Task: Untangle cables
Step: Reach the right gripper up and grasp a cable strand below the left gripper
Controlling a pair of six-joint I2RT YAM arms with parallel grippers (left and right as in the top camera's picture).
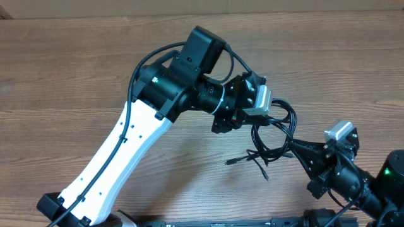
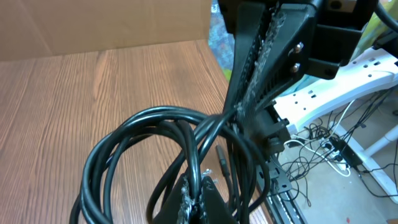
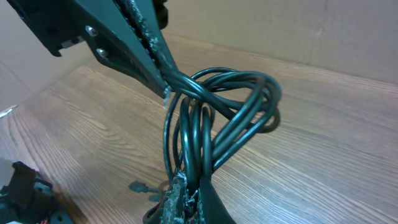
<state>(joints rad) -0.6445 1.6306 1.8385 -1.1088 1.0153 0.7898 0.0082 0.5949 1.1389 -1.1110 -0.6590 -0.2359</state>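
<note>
Cables (image 1: 276,133) hung as one looped bundle (strand count could not be told) over the wooden table (image 1: 76,75). Two grippers pinched it: left gripper (image 2: 194,198) and right gripper (image 3: 185,200), each clamped on the loops. Two plug ends (image 1: 231,162) trailed below.

At eight o'clock the left arm (image 1: 120,151) is clad in white; silver screws (image 2: 300,45) are set in the black right gripper (image 2: 239,111).

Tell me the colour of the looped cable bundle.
Glossy black; the bundle of thin looped cables shows best in the right wrist view.
</note>
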